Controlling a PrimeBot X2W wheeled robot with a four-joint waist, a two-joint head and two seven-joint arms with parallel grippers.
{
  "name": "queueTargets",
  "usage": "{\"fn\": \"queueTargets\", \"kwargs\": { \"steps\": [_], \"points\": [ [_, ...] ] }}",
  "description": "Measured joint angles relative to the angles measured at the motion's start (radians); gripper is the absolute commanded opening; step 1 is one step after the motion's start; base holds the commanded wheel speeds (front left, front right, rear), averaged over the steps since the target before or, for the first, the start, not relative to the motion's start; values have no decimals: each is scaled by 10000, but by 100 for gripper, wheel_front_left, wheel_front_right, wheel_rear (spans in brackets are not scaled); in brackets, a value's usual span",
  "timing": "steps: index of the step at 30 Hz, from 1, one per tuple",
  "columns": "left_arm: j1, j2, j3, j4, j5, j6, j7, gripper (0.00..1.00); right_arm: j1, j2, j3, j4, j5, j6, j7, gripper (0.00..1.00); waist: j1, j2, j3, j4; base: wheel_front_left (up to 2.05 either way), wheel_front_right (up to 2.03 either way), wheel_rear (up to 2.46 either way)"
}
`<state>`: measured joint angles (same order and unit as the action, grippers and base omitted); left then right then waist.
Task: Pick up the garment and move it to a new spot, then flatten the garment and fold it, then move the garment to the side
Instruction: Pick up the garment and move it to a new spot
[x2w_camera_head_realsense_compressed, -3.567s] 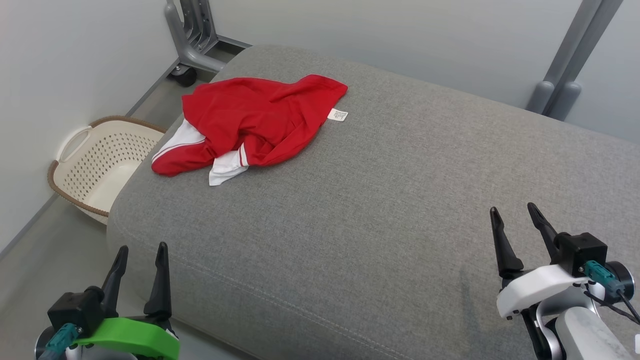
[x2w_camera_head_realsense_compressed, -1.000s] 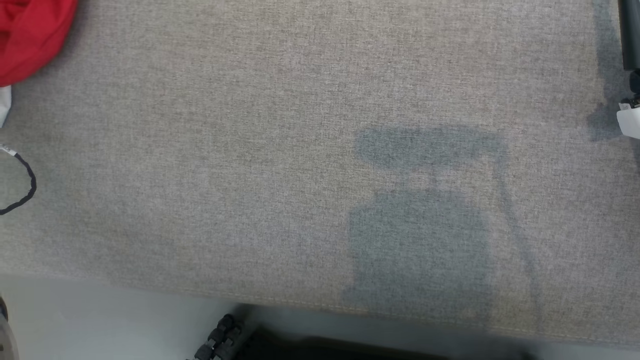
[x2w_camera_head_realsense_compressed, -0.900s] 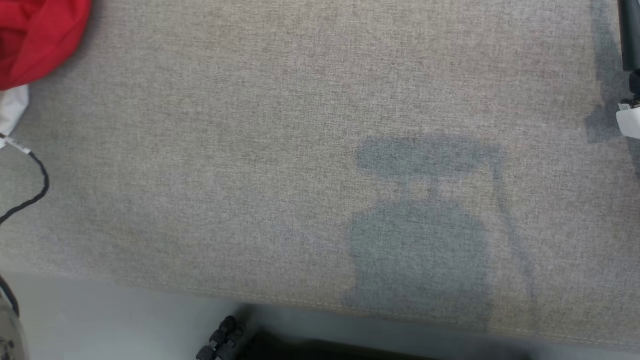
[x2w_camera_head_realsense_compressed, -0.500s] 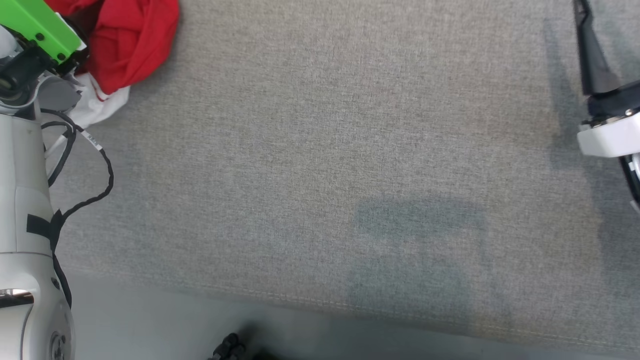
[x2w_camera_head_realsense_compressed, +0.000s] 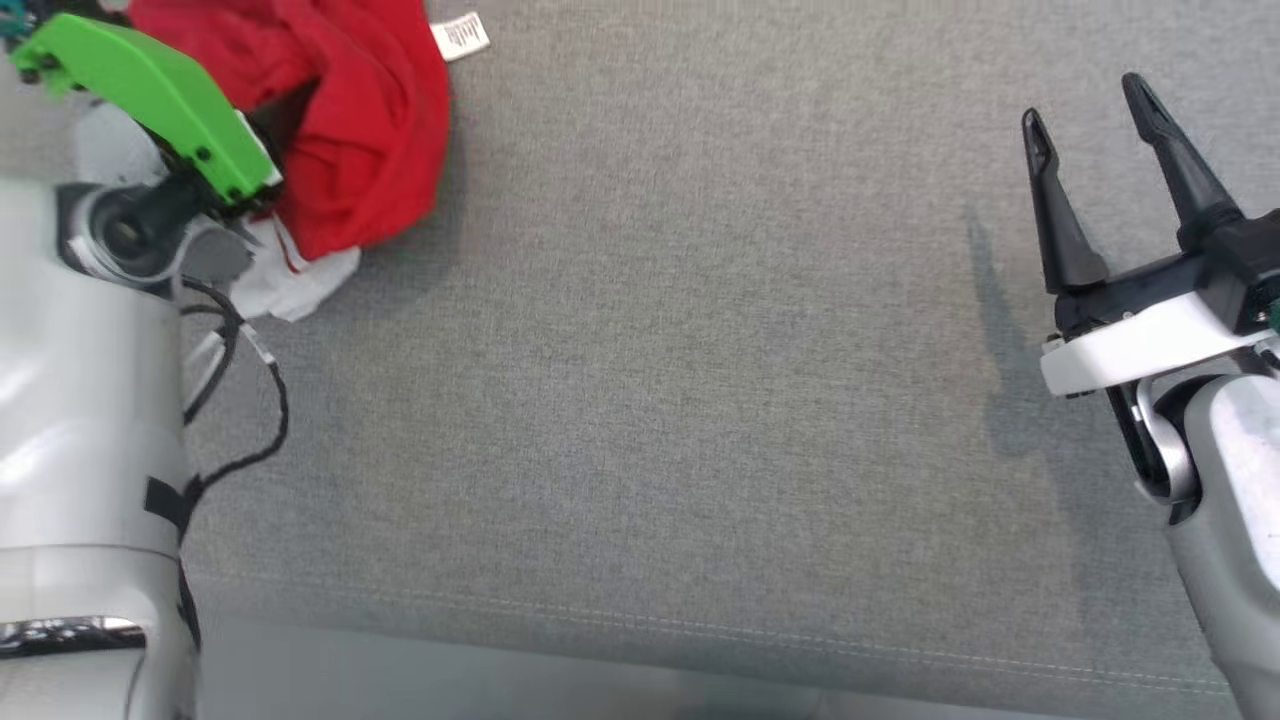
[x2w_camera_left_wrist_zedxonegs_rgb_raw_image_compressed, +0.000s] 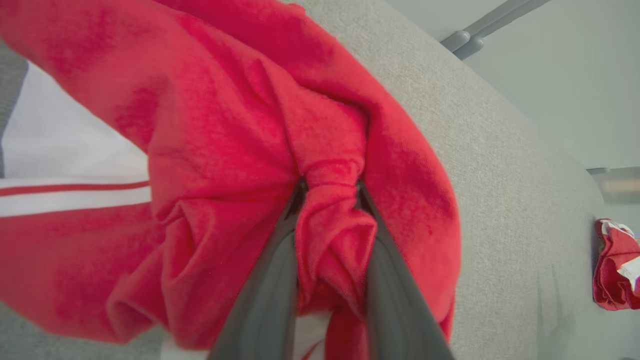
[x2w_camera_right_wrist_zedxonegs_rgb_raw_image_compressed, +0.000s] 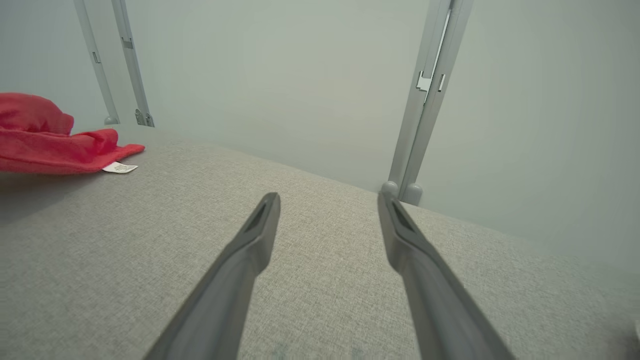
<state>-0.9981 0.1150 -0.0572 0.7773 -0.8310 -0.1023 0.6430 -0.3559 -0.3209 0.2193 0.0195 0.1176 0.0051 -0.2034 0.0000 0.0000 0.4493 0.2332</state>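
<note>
In the head view, the garment (x2w_camera_head_realsense_compressed: 350, 120) is seen as a crumpled red heap with a white part at the upper left of the grey cushion (x2w_camera_head_realsense_compressed: 650, 350), a white label (x2w_camera_head_realsense_compressed: 460, 36) at its edge, and the left arm's green bracket (x2w_camera_head_realsense_compressed: 150, 90) is pressed against it. The right gripper (x2w_camera_head_realsense_compressed: 1088, 108) is held well apart at the far right, its fingers spread and nothing between them. In the left wrist view, the left gripper (x2w_camera_left_wrist_zedxonegs_rgb_raw_image_compressed: 327, 192) is shown pinching a gathered fold of red cloth between its two fingers, with the rest of the garment bunched around them. Whether the heap is lifted clear of the cushion cannot be told. In the right wrist view, the spread fingers are pointed over bare cushion, and the garment is seen low at the far left. The task is judged to be in its first step: a grip is made, while the placing, flattening, folding and moving aside are not yet done.
</note>
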Motion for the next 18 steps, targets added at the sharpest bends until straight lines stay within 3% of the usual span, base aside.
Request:
{"fn": "queueTargets", "kwargs": {
  "steps": [10, 18],
  "points": [
    [1408, -1218, -1241, -63, 100, -203, -21, 0, 577, 537, 263, 805, 161, -71, -178, 100, 0, 0, -1223, -491, 0, 0, 0],
    [1976, -1141, -2213, -523, 98, -205, -464, 0, 810, 1129, 788, 1085, 364, -54, -265, 100, 0, 0, -1977, -1551, 0, 0, 0]
  ]
}}
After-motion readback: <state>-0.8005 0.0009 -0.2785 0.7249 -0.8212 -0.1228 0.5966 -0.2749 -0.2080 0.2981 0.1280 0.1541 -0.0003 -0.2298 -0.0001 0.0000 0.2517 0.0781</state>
